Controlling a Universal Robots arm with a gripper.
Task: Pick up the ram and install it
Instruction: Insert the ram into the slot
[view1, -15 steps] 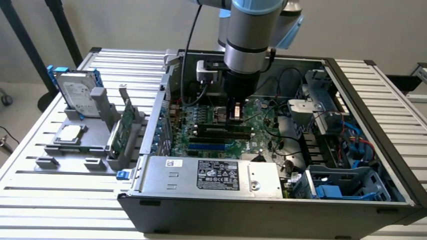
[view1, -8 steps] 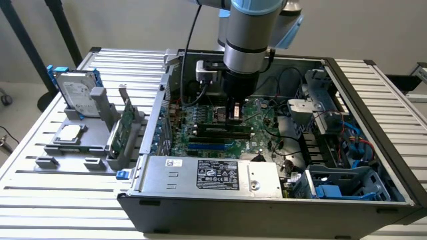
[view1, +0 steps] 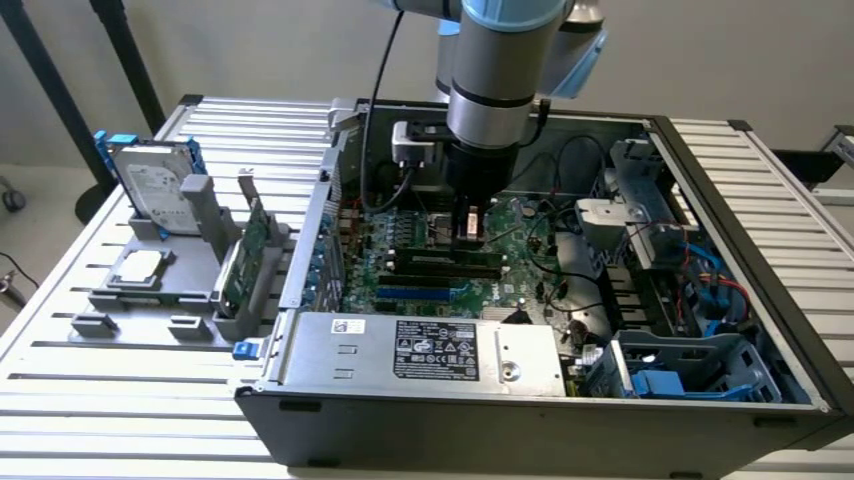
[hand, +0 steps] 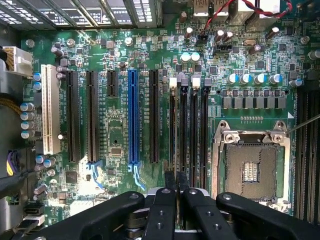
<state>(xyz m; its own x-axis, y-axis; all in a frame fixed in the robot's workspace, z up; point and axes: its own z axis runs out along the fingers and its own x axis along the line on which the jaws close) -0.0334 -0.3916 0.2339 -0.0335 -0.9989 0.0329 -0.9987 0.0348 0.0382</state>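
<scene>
Wrist view: gripper (hand: 176, 176) nr slot ends (hand: 193, 166)

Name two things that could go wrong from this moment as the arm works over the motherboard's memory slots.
1. The shut gripper hangs right over the row of narrow memory slots. A slight offset could press it onto a slot wall or a white clip.
2. The open processor socket lies beside those slots, so a sideways slip might hit its exposed contacts.
</scene>
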